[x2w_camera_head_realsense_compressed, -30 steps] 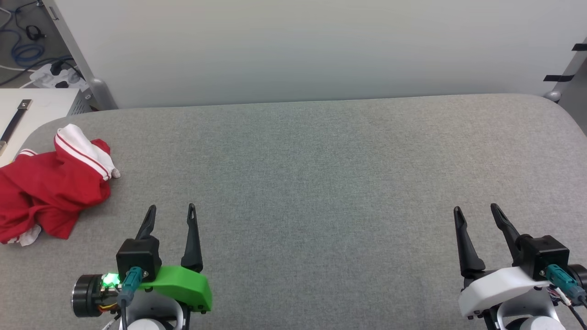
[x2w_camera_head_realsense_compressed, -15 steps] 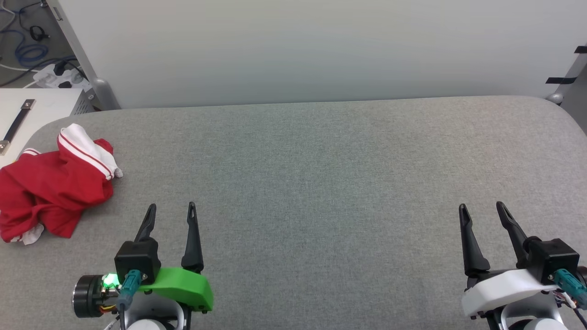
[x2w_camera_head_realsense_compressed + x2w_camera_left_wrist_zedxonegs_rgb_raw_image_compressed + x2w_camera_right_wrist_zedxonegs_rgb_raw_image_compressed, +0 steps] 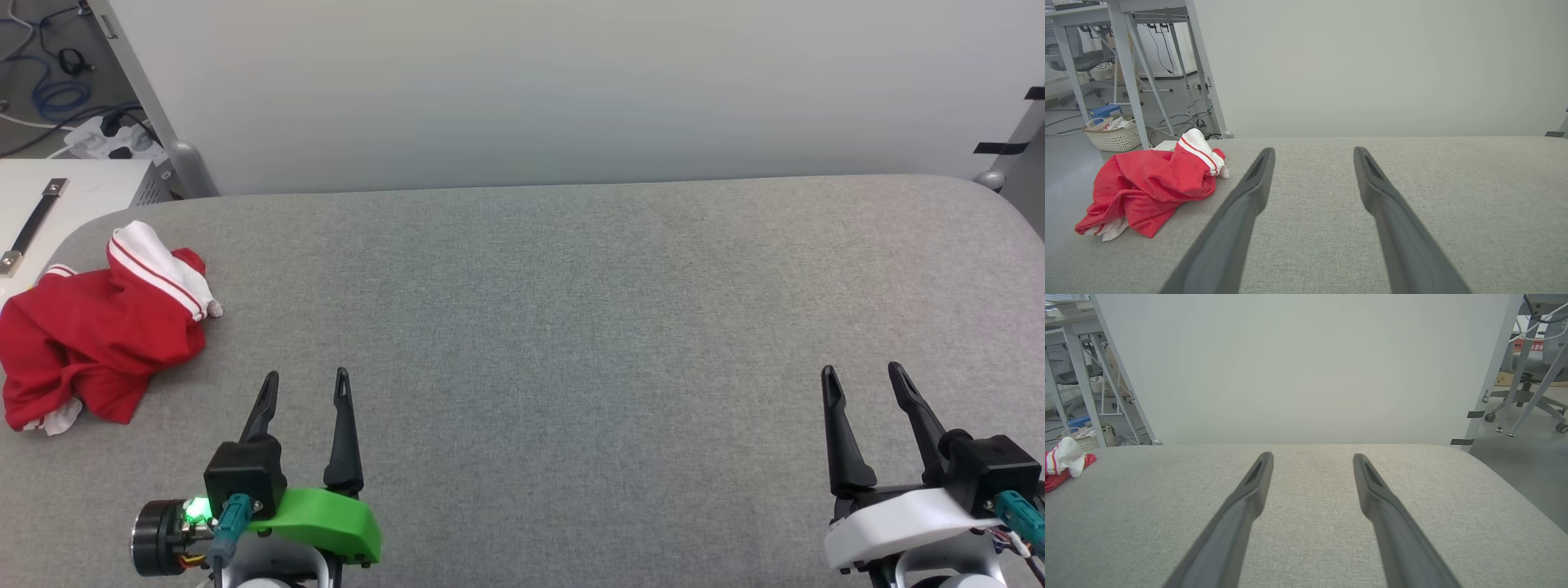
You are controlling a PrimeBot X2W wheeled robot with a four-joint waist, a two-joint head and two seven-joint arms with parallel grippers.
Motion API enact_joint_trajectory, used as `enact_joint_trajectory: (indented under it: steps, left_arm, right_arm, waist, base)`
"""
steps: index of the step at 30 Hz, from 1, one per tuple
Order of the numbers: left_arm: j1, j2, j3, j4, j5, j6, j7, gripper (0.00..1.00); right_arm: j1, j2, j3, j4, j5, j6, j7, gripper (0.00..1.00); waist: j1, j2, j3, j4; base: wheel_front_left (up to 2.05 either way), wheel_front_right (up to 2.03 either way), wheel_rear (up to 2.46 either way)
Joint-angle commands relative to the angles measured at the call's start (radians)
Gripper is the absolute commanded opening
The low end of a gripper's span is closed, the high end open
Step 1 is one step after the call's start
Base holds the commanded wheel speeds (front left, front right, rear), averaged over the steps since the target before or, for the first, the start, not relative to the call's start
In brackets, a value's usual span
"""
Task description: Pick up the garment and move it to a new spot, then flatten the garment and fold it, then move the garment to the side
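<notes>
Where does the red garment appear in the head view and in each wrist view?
Head view: garment at the far left, mid-height.
Left wrist view: garment at middle left.
Right wrist view: garment at the left edge, cut off.
Shared landmark: its white striped sleeve.

On the desk [image 3: 571, 327], far left end: the shirt [image 3: 98, 335] in a heap by the edge. In front of it and to its right, apart from it, the left gripper [image 3: 306, 376]. Well apart, at the right front, the right gripper [image 3: 863, 371]. Behind the desk, a wall panel [image 3: 571, 90]. On the floor beyond the left end, a basket [image 3: 1114, 139].
</notes>
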Motion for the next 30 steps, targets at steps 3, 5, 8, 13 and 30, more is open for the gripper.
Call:
enact_joint_trajectory:
  steps: [3,5,8,13,30]
  left_arm:
    - [0.010,-0.003,-0.005,0.004,-0.009,0.011,-0.013,1.00]
    - [0.012,-0.003,-0.007,0.005,-0.010,0.012,-0.017,1.00]
    - [0.014,-0.003,-0.008,0.008,-0.012,0.013,-0.024,1.00]
    - [0.021,-0.003,-0.012,0.013,-0.014,0.015,-0.034,1.00]
    - [0.034,-0.004,-0.023,0.023,-0.028,0.025,-0.070,1.00]
  right_arm:
    - [0.018,0.001,-0.002,-0.008,0.009,0.000,-0.017,1.00]
    - [0.021,0.001,-0.003,-0.009,0.010,0.000,-0.021,1.00]
    - [0.025,0.001,-0.001,-0.009,0.012,0.000,-0.027,1.00]
    - [0.033,0.001,-0.001,-0.012,0.016,0.000,-0.037,1.00]
    - [0.056,0.002,-0.005,-0.023,0.031,-0.001,-0.072,1.00]
  waist:
    - [-0.0001,0.0000,-0.002,0.002]
    - [-0.0001,0.0000,-0.002,0.004]
    - [-0.0001,0.0000,-0.004,0.005]
    - [-0.0001,0.0000,-0.007,0.005]
    - [-0.0001,0.0000,-0.016,0.010]
  base:
    - [0.00,0.00,0.00]
    - [0.00,0.00,0.00]
    - [0.00,0.00,0.00]
    - [0.00,0.00,0.00]
    - [0.00,0.00,0.00]
